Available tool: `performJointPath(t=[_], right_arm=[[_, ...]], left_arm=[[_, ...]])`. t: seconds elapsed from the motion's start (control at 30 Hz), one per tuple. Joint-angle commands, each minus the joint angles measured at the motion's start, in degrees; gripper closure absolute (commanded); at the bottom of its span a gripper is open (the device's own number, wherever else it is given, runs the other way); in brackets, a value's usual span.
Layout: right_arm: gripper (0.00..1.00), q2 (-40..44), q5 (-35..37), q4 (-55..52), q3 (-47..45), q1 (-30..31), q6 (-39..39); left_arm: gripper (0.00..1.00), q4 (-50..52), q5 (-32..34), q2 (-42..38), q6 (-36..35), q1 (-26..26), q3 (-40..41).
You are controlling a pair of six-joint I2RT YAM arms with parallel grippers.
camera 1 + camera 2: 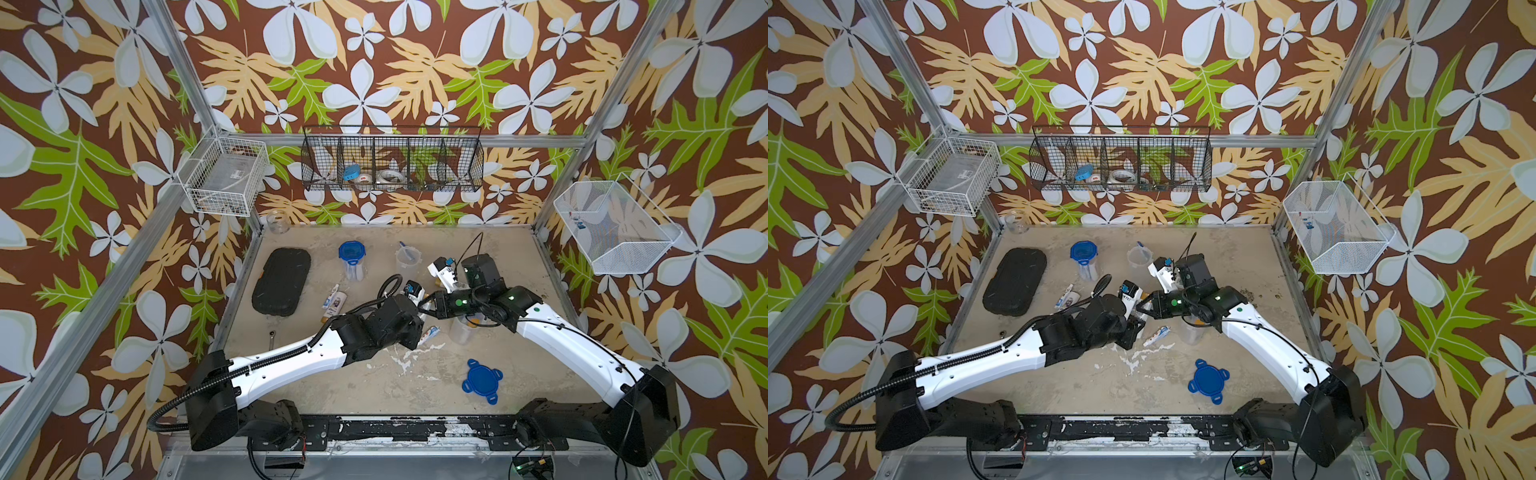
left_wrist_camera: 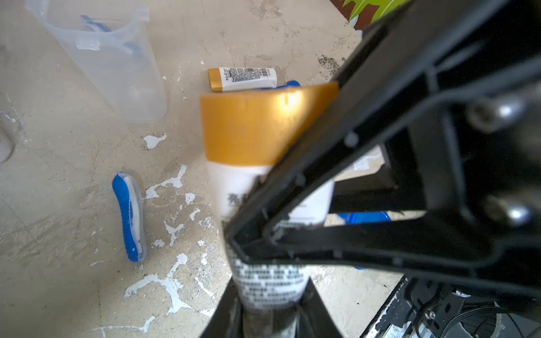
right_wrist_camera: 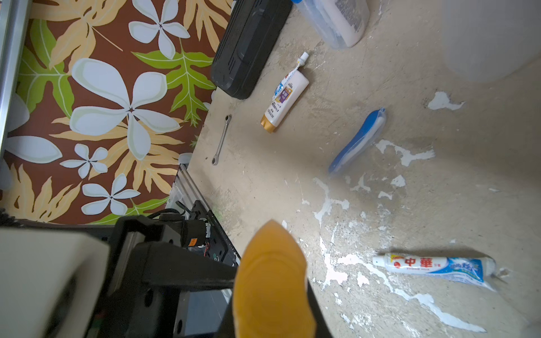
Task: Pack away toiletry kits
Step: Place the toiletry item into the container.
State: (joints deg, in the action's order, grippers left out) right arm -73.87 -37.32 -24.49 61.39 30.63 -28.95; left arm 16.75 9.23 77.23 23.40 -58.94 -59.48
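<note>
Even, soft light, faint shadows, top views sharp, wrist views blurred up close, glare on gold-capped bottle (image 2: 263,164)

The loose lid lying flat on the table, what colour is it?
The loose lid is plain blue, clearest in a top view.

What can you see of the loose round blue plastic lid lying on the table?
The round blue plastic lid shows in both top views. It has a circular ridge inside its rim and four clip tabs splayed outward. It lies flat on the scuffed beige table, near the robot-side edge on the right arm's side, and sits on no cup. Nothing touches it. The nearest lidless clear plastic cup stands apart from it.
</note>
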Motion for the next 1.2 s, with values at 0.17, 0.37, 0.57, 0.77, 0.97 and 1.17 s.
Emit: performJointPath(t=[0.17,0.37,0.57,0.77,0.97,1.17], right_arm=[[0.98,13.45,25.92,-11.5,1.95,-3.03,8.3],[1.0,16.4,33.37,-10.27,-2.25,-5.45,9.73],[1.0,17.92,33.97,-6.56,-4.64,-6.39,9.88],[1.0,16.61,35.59,-2.7,-6.74,-7.34,11.89],[1.0,16.38,36.65,-0.21,-10.78,-7.33,12.6],[1.0,17.06,35.29,3.19,-14.0,-7.34,12.51]], left_arm=[[0.0,3.64,-1.13,-4.49,3.62,0.55,4.19],[0.0,6.36,-3.67,-2.5,7.11,4.13,5.5],[0.0,3.89,-6.53,-1.3,7.93,4.46,4.93],[0.0,3.35,-7.02,-0.96,9.04,4.48,6.31],[0.0,4.42,-5.5,-0.63,8.55,5.09,5.95],[0.0,4.08,-5.76,1.28,7.91,5.19,5.28]])
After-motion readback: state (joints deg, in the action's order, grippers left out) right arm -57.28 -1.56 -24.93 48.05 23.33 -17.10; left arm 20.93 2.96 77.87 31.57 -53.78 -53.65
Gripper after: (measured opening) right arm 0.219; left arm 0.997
